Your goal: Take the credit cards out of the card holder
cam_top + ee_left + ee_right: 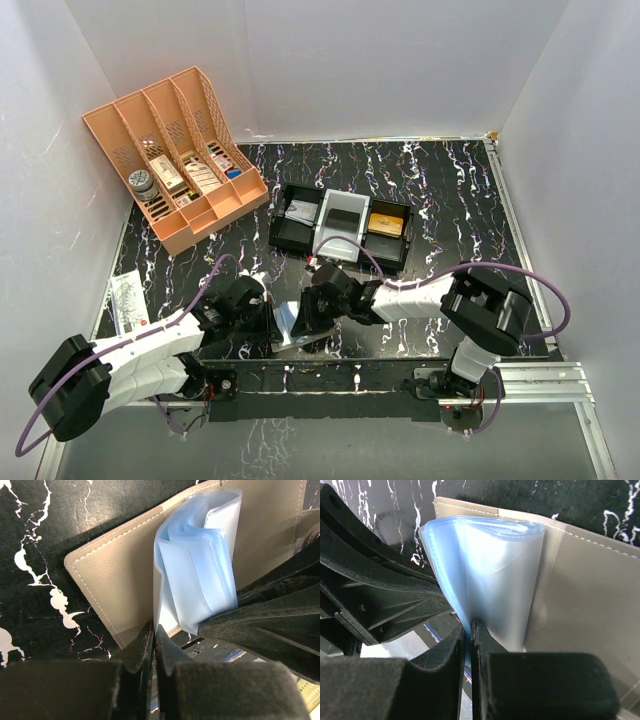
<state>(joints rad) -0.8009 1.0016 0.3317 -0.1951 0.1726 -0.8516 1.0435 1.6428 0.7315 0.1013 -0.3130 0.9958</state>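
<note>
The left gripper point(155, 634) is clenched, its matte black fingers pinched flat on the lower edge of one thin, translucent blue plastic sleeve. The right gripper point(470, 630) is likewise clamped, with only a film of the same glossy blue plastic showing between its fingertips. Both sleeves belong to the card holder point(115, 575), which lies open on the table's near middle, between the two arms. Its inside cover is smooth, grey-beige leather-like material with rounded corners and a line of pale stitching along the border. The sleeves point(200, 575) rise from its spine as a soft, curved fan of clear-blue pockets with seamed edges; whether any card sits inside them cannot be told. The two sets of black fingers stand close together, crossing over the fan from opposite sides. Under the holder is the table point(40, 530), a shiny black top veined with white like marble. Further back stands a black three-compartment tray point(290, 238), with a flat orange card point(386, 221) in its right compartment. At the far left corner sits an orange lattice organiser point(205, 100) with slanted dividers.
</note>
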